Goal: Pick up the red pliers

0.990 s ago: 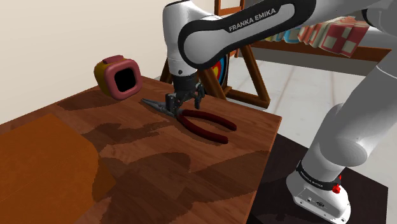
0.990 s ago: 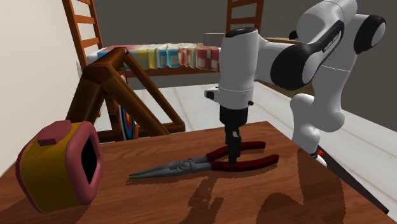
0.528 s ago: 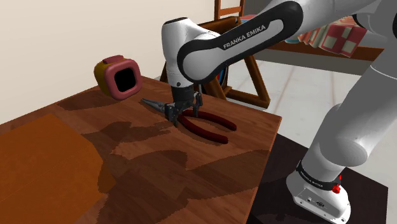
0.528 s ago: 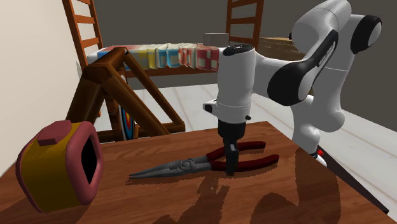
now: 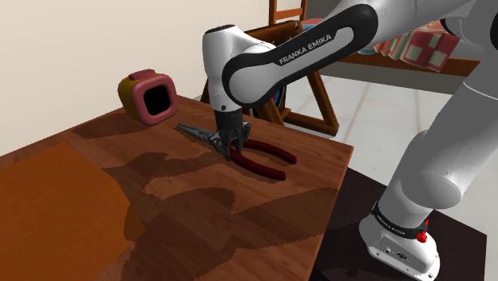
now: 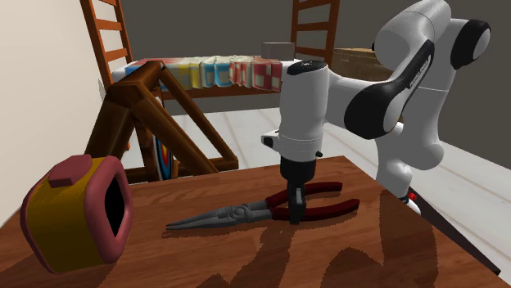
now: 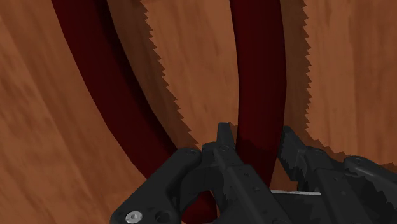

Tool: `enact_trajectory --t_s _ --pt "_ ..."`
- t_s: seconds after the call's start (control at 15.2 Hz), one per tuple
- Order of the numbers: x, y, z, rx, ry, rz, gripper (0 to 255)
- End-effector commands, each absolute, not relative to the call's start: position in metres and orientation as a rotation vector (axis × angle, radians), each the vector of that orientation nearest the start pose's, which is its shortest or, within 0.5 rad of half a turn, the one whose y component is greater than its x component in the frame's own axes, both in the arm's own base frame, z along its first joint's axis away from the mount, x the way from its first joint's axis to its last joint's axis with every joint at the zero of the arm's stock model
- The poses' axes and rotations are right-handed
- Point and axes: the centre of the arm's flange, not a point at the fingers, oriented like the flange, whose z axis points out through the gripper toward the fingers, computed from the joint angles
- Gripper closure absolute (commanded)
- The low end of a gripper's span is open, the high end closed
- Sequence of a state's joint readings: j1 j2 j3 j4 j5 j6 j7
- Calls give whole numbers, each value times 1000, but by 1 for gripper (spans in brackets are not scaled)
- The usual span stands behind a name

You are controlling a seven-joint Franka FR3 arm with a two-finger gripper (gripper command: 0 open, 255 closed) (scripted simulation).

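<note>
Down on the brown wooden table (image 5: 199,231) lie the long-nosed pliers (image 5: 263,164), with dark red handles and a grey metal nose; my black gripper (image 7: 254,137) clasps one handle between narrow-set fingers.

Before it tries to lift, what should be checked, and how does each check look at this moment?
1. The fingers stand either side of one handle of the red pliers: ok.
2. The fingers press against that handle: ok, the wrist view shows them clasping it.
3. Pliers off the table: not ok, they lie flat on it.
4. Balanced hold: cannot tell; the grip takes one handle only, away from the grey nose.
5. The yellow and red box is apart from the pliers: ok.
</note>
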State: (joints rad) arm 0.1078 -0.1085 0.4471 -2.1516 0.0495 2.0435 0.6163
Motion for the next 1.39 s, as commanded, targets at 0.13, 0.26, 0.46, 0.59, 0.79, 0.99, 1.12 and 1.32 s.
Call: enact_trajectory --t_s 0.13,0.26,0.46,0.59,0.79,0.99,1.12,1.32 --pt "435 278 441 -3147 136 13 255" --pt "436 276 446 -3147 136 13 255" --pt "436 276 462 -3147 136 13 255" --pt "436 276 473 -3147 136 13 255" --pt "436 276 489 -3147 136 13 255" --pt "436 276 504 -3147 136 13 255" --pt "436 276 515 -3147 136 13 255" --pt "436 276 521 -3147 136 13 255"
